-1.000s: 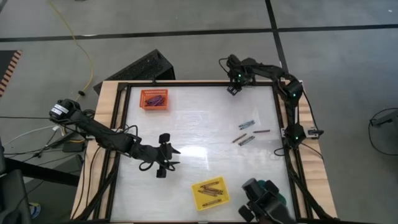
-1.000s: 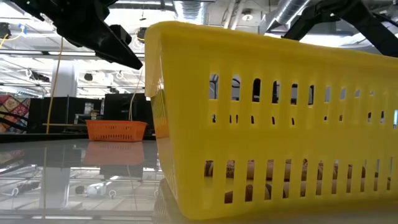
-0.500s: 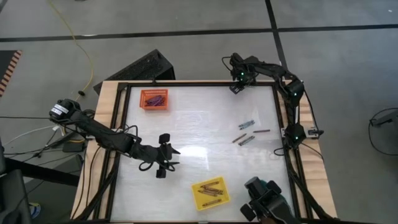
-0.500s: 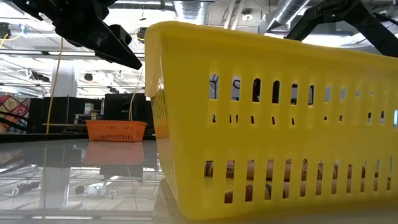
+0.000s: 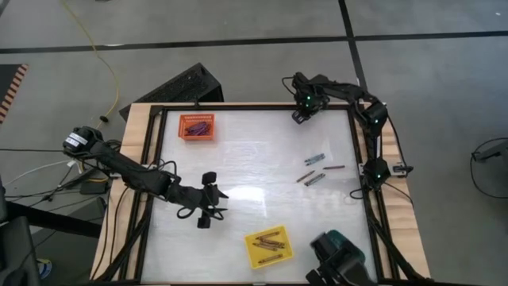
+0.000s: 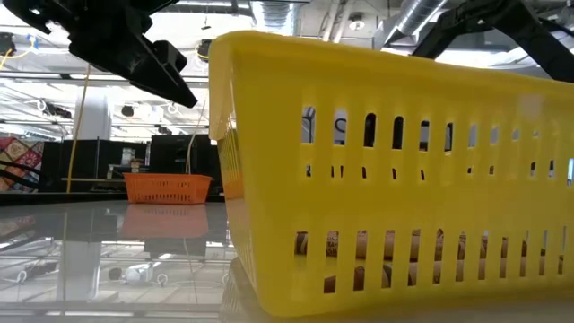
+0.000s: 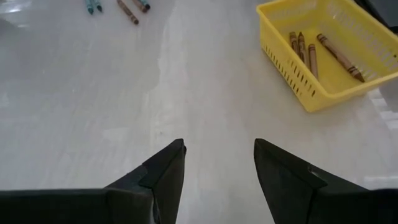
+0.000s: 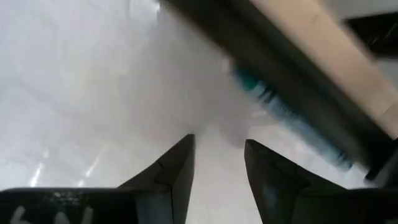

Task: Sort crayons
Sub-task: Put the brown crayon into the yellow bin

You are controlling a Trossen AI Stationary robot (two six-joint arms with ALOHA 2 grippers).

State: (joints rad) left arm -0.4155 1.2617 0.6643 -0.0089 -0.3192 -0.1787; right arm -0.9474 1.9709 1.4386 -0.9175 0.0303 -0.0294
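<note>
We note the left gripper (image 5: 213,208) hovering over bare table (image 5: 238,159), fingers spread and empty, facing the yellow tray (image 5: 267,248) that holds brown crayons. The right gripper (image 5: 300,114) sits at the far table edge, fingers likewise spread, pointed at one teal crayon (image 8: 283,112) against the frame. Loose crayons (image 5: 316,168) lie mid-right, presumably awaiting sorting; the orange tray (image 5: 197,126) is part-filled.

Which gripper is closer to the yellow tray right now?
Left. The left gripper, open and empty, hovers beside the yellow tray, toward the table's left-centre. The right gripper, also open, sits at the far back edge of the table, past the loose crayons.
</note>
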